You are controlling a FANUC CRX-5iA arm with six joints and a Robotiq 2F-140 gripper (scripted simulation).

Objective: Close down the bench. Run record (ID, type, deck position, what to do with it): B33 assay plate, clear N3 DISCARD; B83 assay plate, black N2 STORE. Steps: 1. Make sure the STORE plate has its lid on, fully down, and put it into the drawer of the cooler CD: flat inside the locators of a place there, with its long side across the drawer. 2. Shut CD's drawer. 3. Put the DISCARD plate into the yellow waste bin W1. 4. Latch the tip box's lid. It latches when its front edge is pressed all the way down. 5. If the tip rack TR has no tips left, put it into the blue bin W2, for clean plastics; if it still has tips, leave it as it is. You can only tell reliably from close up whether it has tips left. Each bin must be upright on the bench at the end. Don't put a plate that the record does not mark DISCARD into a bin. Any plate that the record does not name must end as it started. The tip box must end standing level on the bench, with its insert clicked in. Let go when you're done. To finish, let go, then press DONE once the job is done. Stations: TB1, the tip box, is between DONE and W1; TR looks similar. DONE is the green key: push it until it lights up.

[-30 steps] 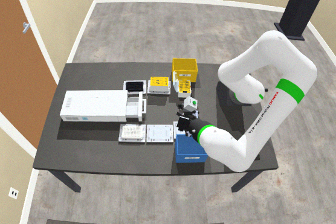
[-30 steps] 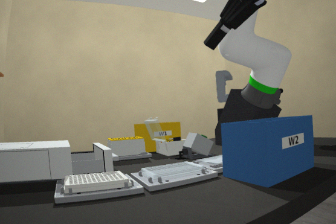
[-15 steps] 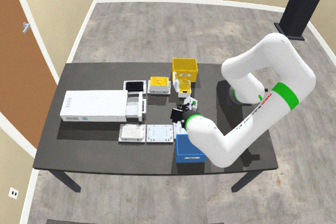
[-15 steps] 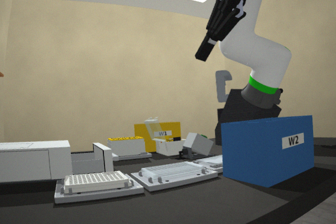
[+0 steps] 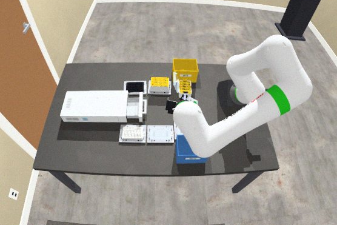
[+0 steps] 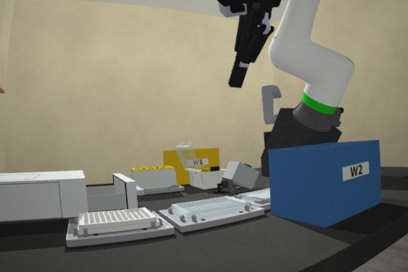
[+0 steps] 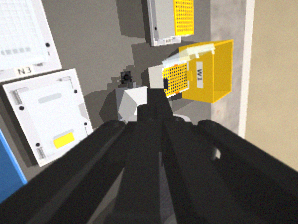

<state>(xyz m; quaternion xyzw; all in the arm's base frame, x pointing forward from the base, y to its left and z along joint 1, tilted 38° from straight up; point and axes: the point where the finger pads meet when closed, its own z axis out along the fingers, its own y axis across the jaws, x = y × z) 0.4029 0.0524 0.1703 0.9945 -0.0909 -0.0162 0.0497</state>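
My gripper (image 5: 170, 105) (image 6: 238, 79) (image 7: 154, 102) is shut and empty, high above the bench, pointing down toward the tip box. The tip box (image 5: 185, 87) (image 6: 205, 178) (image 7: 175, 80) has a yellow insert, and its clear lid (image 6: 185, 154) stands open. It sits in front of the yellow bin W1 (image 5: 185, 69) (image 6: 176, 163) (image 7: 212, 67). The grey DONE key housing (image 6: 240, 174) (image 7: 132, 100) is beside it. The black plate (image 5: 135, 87) sits behind the cooler's open drawer (image 5: 136, 108) (image 6: 110, 194). The clear plate (image 5: 160, 133) (image 6: 213, 207) (image 7: 20, 30) sits at N3. The tip rack TR (image 5: 159, 85) (image 6: 153, 178) (image 7: 172, 20) has a yellow top.
The white cooler CD (image 5: 91, 106) (image 6: 37, 194) fills the left of the bench. A white well plate (image 5: 132, 133) (image 6: 115, 220) sits left of N3. The blue bin W2 (image 5: 185, 153) (image 6: 323, 182) stands upright at the front. A white deck nest (image 7: 47, 112) carries a yellow mark.
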